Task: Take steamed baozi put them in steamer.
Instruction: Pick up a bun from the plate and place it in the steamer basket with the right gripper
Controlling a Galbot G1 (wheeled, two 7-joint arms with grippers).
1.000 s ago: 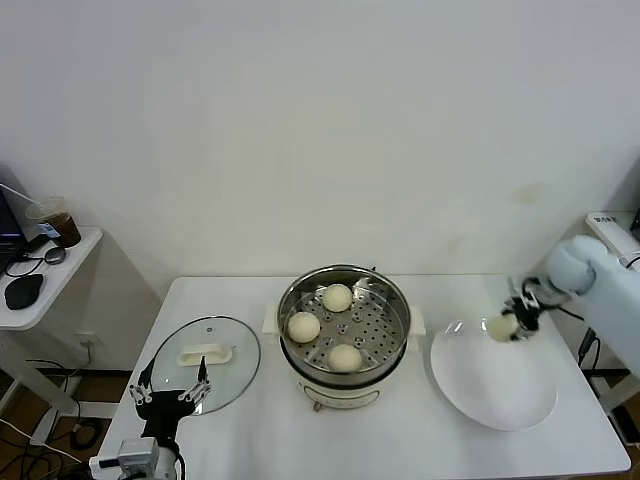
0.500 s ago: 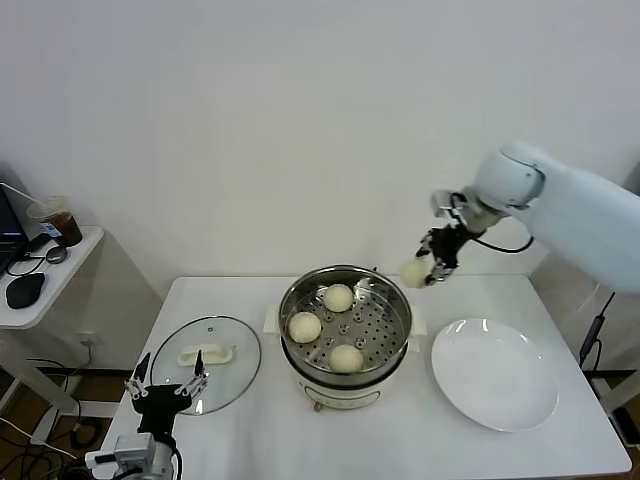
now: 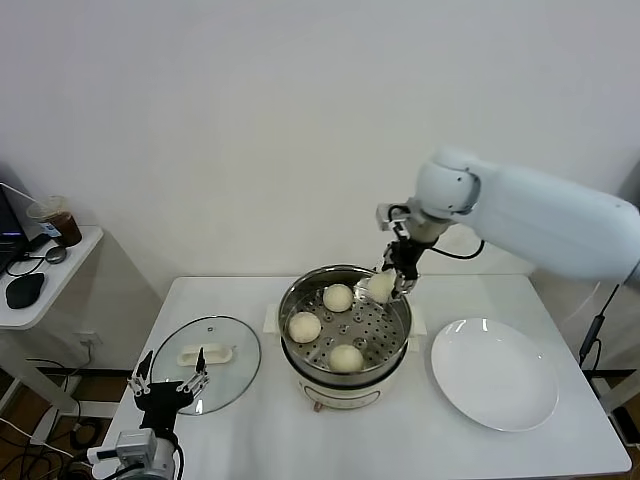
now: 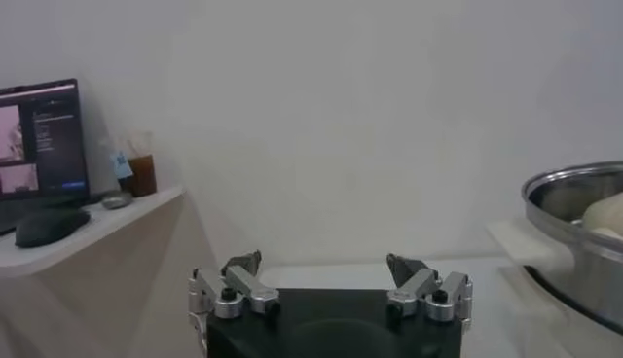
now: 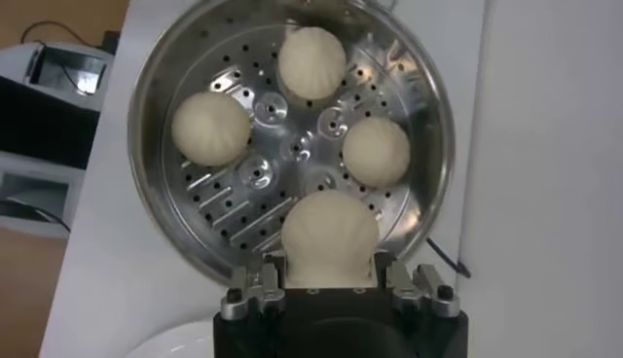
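The steamer stands at the center of the white table, a shiny steel pot with a perforated tray on a cream-white base. 3 buns lie on the tray: 1 at the 12 o'clock position, 1 at the 9 o'clock position and 1 at the 6 o'clock position. The right gripper hangs above the tray at roughly the 2 o'clock position, inside the rim line of the pot, with its arm reaching in from the right side of the table. Its fingers are clamped on the 4th bun, which is held clear of the tray; the right wrist view shows this bun pinched between the 2 fingers with the tray and the other 3 buns below it. The white plate lies on the table at 3 o'clock from the steamer, just beside its base. The glass lid with a white handle lies flat on the table at 9 o'clock from the steamer. The left gripper is held well above the table, over the left part of the lid, with its fingers spread apart and nothing between them; the left wrist view confirms the gap between the fingers. A side shelf at the far left carries a cup and a computer mouse.
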